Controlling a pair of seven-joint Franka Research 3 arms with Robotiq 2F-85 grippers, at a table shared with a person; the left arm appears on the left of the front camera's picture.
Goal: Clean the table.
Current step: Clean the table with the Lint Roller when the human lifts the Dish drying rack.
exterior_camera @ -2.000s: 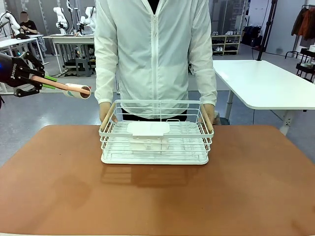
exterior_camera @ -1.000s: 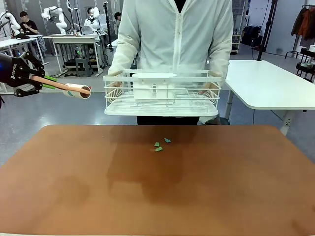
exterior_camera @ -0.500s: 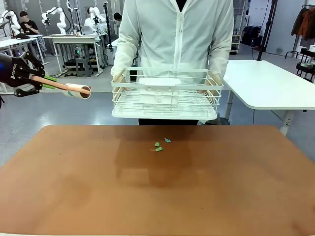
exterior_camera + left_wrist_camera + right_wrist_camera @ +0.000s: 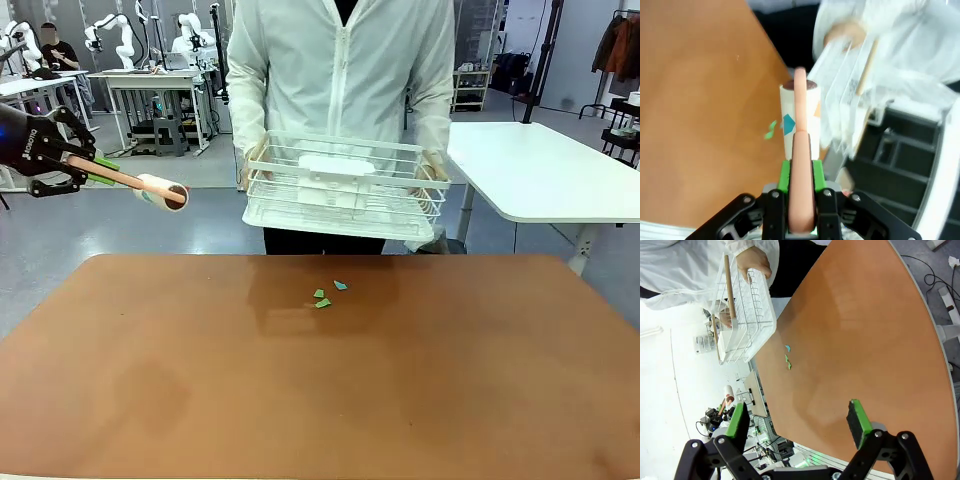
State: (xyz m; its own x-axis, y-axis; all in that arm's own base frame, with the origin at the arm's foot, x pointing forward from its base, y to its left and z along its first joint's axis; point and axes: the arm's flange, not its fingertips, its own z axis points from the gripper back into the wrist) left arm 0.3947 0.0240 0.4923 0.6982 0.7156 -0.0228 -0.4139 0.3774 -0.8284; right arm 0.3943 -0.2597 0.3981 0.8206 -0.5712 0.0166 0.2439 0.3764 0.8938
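White print on the left pincer (image 4: pixel 92 165), perhaps ROBOTIQ, reads only faintly.

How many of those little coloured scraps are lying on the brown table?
3, clustered on the table toward its far edge: a teal scrap farthest back, a green scrap left of it, a second green scrap just nearer. Tinier ones might escape notice.
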